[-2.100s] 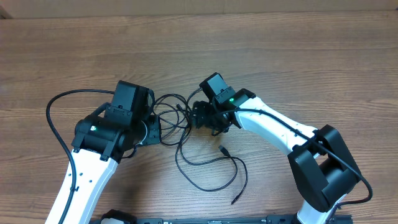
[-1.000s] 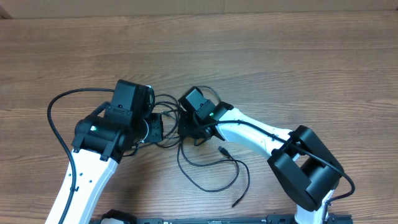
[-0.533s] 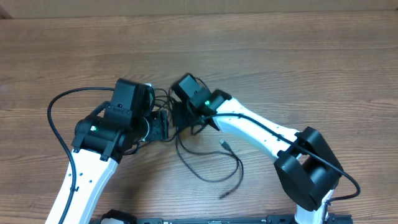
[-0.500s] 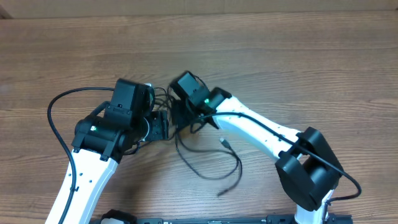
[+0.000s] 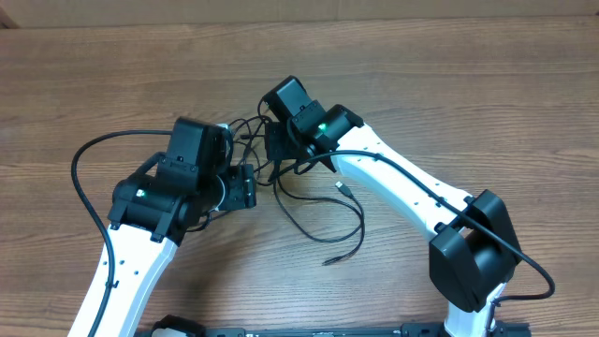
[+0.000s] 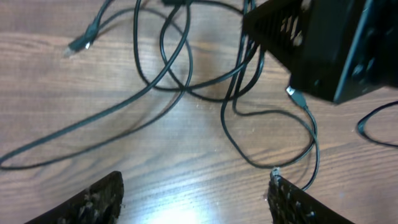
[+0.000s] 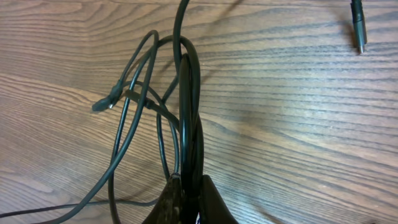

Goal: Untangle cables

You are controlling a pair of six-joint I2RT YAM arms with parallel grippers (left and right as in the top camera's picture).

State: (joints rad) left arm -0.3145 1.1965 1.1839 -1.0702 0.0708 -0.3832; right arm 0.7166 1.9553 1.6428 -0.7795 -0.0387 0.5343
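**Right fingers pinching the cable bunch, left fingers spread over bare wood**

On my overhead feed, the cables (image 5: pixel 253 140) lie near the middle of the wooden table (image 5: pixel 449 84), between the two arms. The tangled part sits just beyond the left gripper (image 5: pixel 240 187) and at the right gripper (image 5: pixel 278 150). From that knot a loose loop swings out to the near right. One plug tip (image 5: pixel 342 189) lies near the top of the loop, and another plug end (image 5: pixel 328 262) lies at its near end.

On the right wrist feed, the right gripper (image 7: pixel 186 202) has its fingers (image 7: pixel 171 202) pressed together on several black strands. The cables (image 7: pixel 188 99) run away from the pinch as a tight bunch, then fan out into loops over the wood. A small plug (image 7: pixel 102 104) hangs off to the left of the bunch. A separate connector (image 7: pixel 358 28) lies on the table in the far right corner of that view.

On the left wrist feed, the left gripper (image 6: pixel 194 186) has its fingers (image 6: pixel 99 198) spread wide. I see only bare wood between them, and no cord inside the gap. The cables (image 6: pixel 180 74) cross one another on the table beyond the fingers. The black head of the right arm (image 6: pixel 329 43) sits over them at the far right.
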